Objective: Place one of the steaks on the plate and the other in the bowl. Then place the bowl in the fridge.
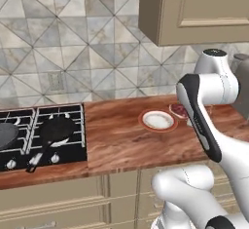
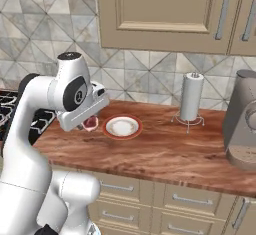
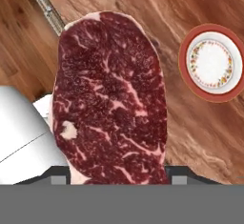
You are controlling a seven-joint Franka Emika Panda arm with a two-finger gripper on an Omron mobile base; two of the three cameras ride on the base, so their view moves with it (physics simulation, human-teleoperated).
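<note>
A dark red marbled steak (image 3: 112, 99) sits between my gripper's (image 3: 116, 178) jaws, which are shut on it above the wooden counter (image 3: 190, 132). From the right base view the steak (image 2: 90, 123) hangs under the hand, just left of the plate (image 2: 122, 127). The plate (image 3: 213, 63) is round and white with an orange-red rim, and nothing lies on it. In the left base view the steak (image 1: 178, 109) peeks out behind my forearm, right of the plate (image 1: 158, 120). The bowl and the fridge are out of view.
A black frying pan (image 1: 56, 128) rests on the stove (image 1: 73, 150) at the left. A paper towel holder (image 2: 191, 98) and a grey coffee machine (image 2: 242, 119) stand at the right of the counter. Wall cabinets (image 2: 165, 9) hang overhead.
</note>
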